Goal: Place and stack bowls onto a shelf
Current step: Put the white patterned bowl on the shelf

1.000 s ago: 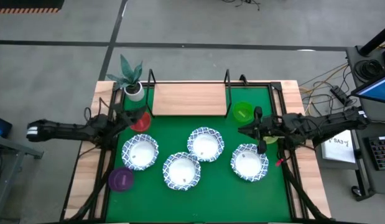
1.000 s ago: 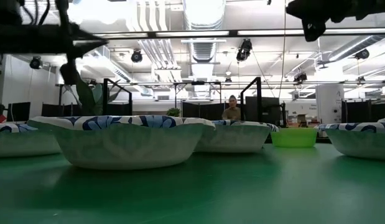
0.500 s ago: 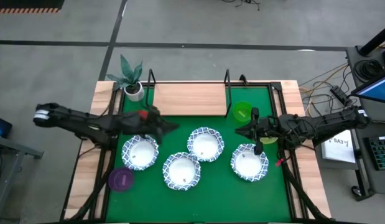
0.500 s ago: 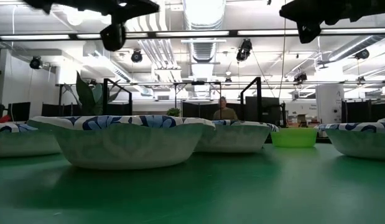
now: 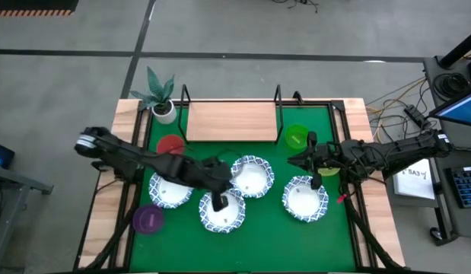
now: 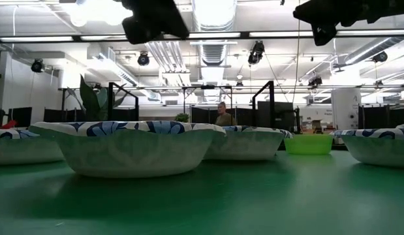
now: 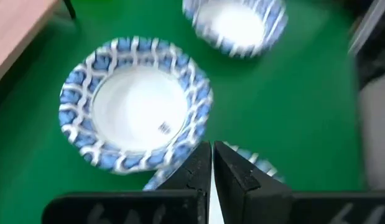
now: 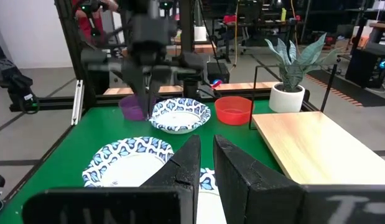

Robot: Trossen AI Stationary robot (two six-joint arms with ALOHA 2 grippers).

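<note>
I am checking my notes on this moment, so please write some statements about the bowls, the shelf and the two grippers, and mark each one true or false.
1. The shelf has a bowl on its wooden board. False: the board is bare; every bowl is off it.
2. The left gripper is above the front middle patterned bowl. True.
3. The red bowl sits on the green mat near the plant pot. True.
4. The right gripper holds the green bowl. False: its narrow fingers hold nothing, and the green bowl sits apart by the shelf.
5. The four patterned bowls are stacked together. False: they sit separately on the mat.
6. The purple bowl is at the mat's left edge. True.
</note>
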